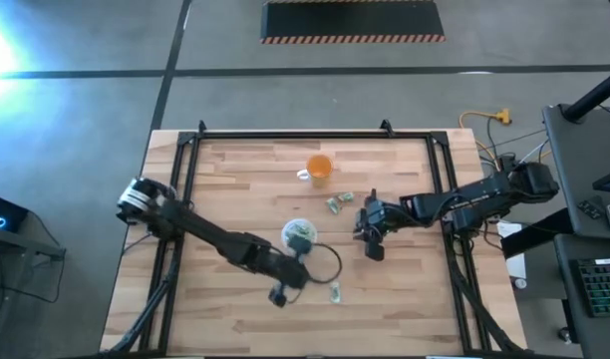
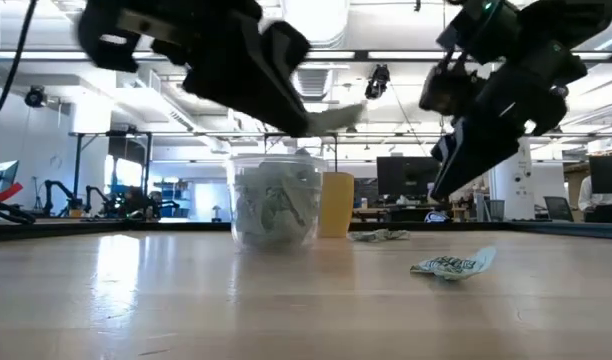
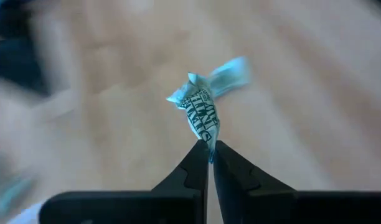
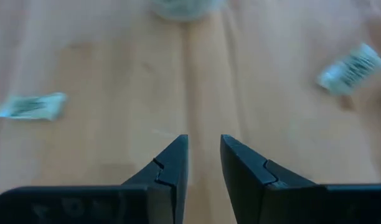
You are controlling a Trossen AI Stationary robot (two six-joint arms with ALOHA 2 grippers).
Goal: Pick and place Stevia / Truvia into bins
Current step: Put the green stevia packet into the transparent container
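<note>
Well, the left jaws pinch one sachet by its very corner, lifted off the bench near the cup; a swing could shake it loose. The right jaws hover slightly parted and empty, and could scatter the loose sachets.

Light wood-plank desk in a black metal frame. Grey concrete floor around it, with dark seam lines and strong glare at one corner. Black mat with striped hazard edging beyond the far side. Yellow cable plug on the floor. Keyboard on a side bench. Low view: open lab, ceiling strip lights, monitors, white column.
</note>
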